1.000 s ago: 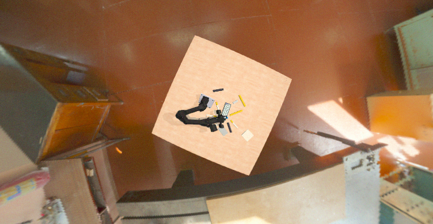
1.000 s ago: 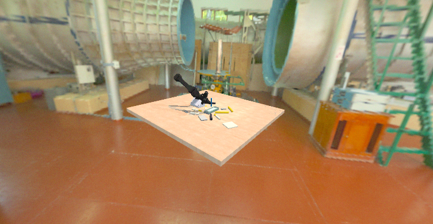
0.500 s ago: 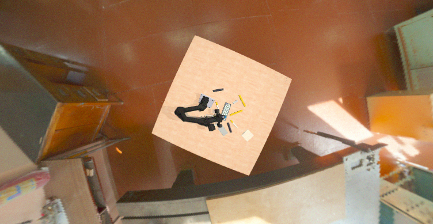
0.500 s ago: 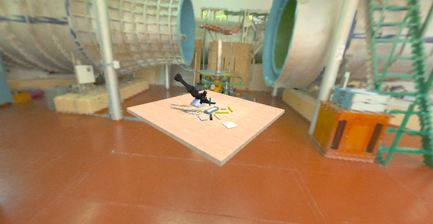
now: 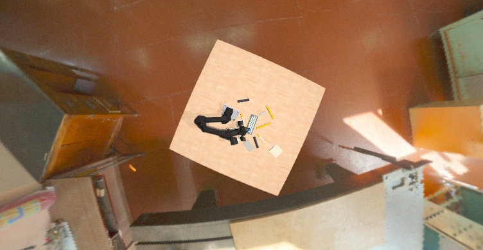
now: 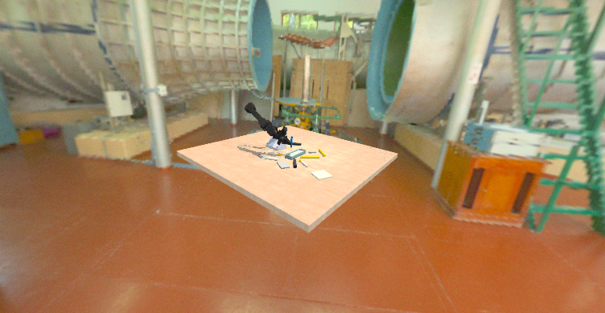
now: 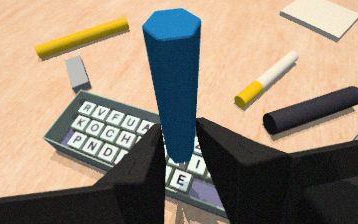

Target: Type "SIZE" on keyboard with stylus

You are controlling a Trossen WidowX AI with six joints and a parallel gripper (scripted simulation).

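My gripper [image 7: 178, 128] [image 5: 246, 130] [image 6: 291, 143] is shut on the blue hexagonal stylus [image 7: 172, 75], which stands upright between the black fingers. Its lower end shows between the fingers, right over the keyboard [image 7: 100, 132] [image 5: 252, 123] [image 6: 295, 154]. The keyboard is a small grey-green tray of white letter keys. Keys I and E show just below and right of the stylus. The keyboard's right part is hidden by the fingers.
A long yellow stick [image 7: 82, 36], a grey block [image 7: 76, 72], a white and yellow marker [image 7: 267, 79], a dark cylinder [image 7: 312, 109] and a cream pad [image 7: 321, 17] lie on the wooden table [image 5: 216, 79] around the keyboard.
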